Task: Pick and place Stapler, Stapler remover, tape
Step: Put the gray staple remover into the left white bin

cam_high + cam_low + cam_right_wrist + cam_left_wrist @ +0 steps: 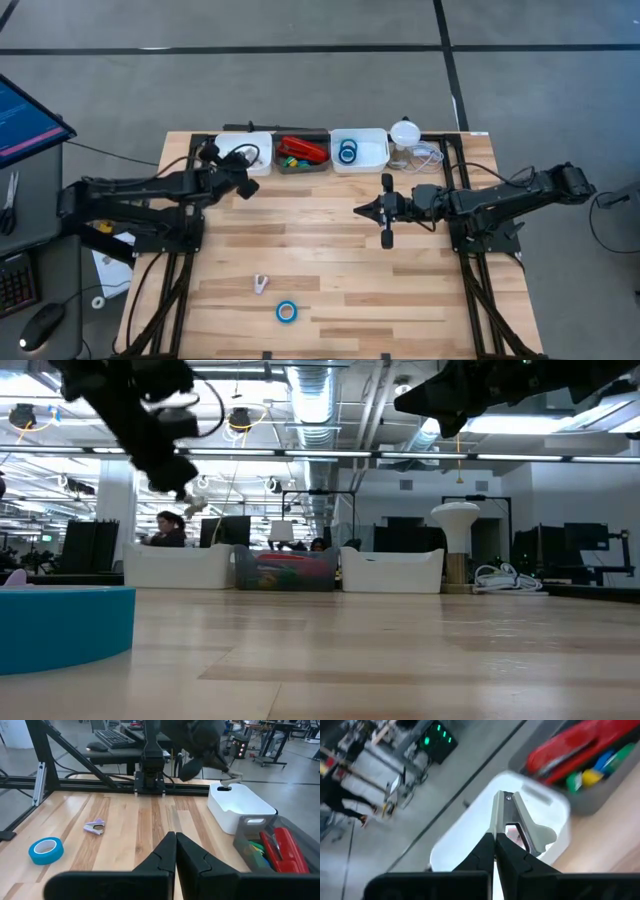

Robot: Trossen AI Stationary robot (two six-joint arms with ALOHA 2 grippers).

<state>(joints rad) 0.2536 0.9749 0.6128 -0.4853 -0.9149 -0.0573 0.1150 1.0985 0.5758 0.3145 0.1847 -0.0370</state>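
- Over the white bin [250, 147] at the table's back left, the left gripper [240, 158] pinches a staple remover [516, 822], its fingers [485, 851] pressed on the tool's pale plastic handles; in the left wrist view the remover hangs above the bin's open top.
- Just beside that bin, the grey bin [303, 165] holds the red stapler [304, 149] with small yellow, blue and green bits [592, 772]; the stapler lies close to the left gripper and apart from it.
- A second white bin [372, 147] sits right of the grey one and holds blue tape [348, 152].
- Another tape roll [287, 311] lies flat near the table's front edge, well apart from both grippers.
- Near that roll, a second staple remover [261, 284] rests on the wood [330, 250], a little farther back and to the left.
- The right gripper [362, 211] hangs above mid-table with its fingers [167, 851] pressed together and nothing between them, pointing toward the left side; the front roll and the loose remover lie ahead of it, nearer the front edge.
- A white lamp [404, 131] and a coil of cable [428, 154] stand at the back, right of the bins.
- A person [167, 529] shows in the room behind the table.
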